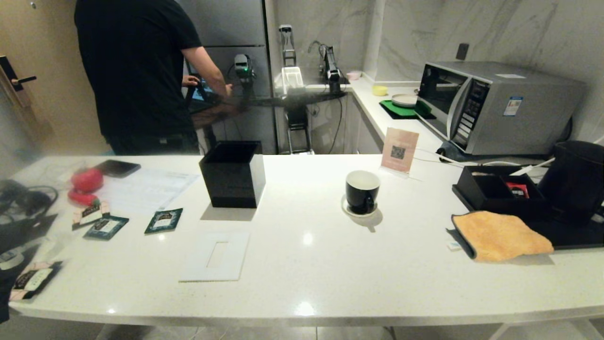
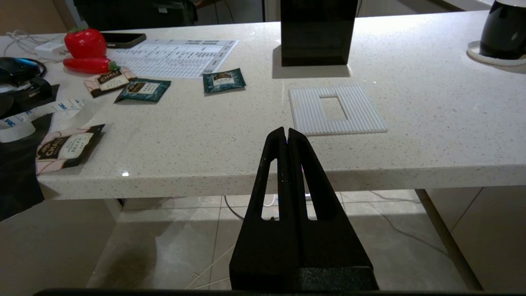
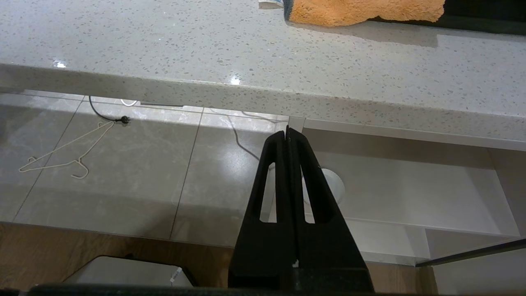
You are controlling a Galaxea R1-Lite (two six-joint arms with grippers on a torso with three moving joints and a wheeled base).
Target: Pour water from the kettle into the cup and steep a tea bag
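Standing upright on its small white saucer (image 1: 348, 209) near the middle of the table (image 1: 330, 264), the cup (image 1: 362, 191) has its long axis vertical and its white inside open upward; which way its handle points cannot be told. Well to its right, at the table's right end, the kettle (image 1: 576, 179) also stands upright on a black tray (image 1: 573, 235), only partly in view, its pouring lip not visible. Just beside the kettle sits a low black compartment box (image 1: 495, 191), with an orange cloth (image 1: 500, 235) lying in front of it. To the cup's left stands a black open-topped square box (image 1: 232, 173), and farther left several flat tea bag sachets (image 1: 163, 220) lie on the table, with a white ribbed plate (image 1: 216, 255) nearer the front edge. Behind the table a person (image 1: 137, 71) in black stands.

The left hand (image 2: 286, 133) hangs before the table's front edge, fingers pressed together on nothing. The right hand (image 3: 286, 133) hangs before the table edge, fingers likewise together and empty.
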